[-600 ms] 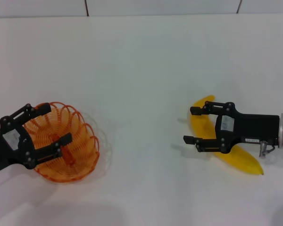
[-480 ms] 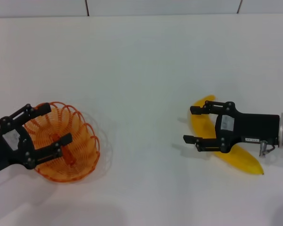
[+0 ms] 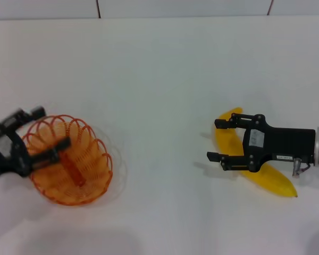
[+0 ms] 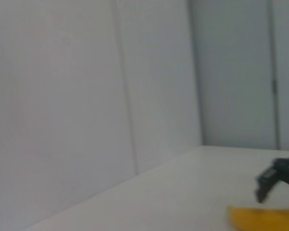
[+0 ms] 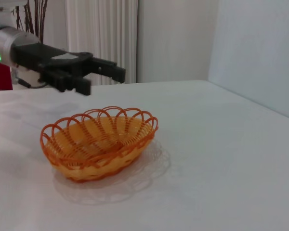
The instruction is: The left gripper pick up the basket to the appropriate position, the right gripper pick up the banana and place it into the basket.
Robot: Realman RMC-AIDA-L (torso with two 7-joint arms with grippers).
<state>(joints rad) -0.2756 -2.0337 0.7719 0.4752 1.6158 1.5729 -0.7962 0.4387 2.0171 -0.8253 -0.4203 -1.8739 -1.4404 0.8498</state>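
- The left claw (image 3: 29,135) has pulled back toward the robot's left since half a second ago; then its lower finger lay across the basket's middle, now its fingers are spread over the near-left rim with nothing between them.
- The basket rests flat on the tabletop (image 3: 159,95) in the same spot, so it looks as though the pick-up has not taken hold, or the basket has just been let go where it was.
- The right claw (image 3: 223,141) has not moved: its fingers are wide apart, straddling the upper half of the banana (image 3: 266,178) but not closed on it, and the banana lies on the tabletop with its dark tip toward the robot.
- The right wrist view shows what the head view cannot: the left claw (image 5: 98,77) hangs clear above and behind the basket (image 5: 98,142), apart from it, and the basket sits level on the bare tabletop.
- The left wrist view shows only a slice of banana (image 4: 265,219) and a dark claw tip beyond it; it is too blurred to add much, probably because the arm is moving.
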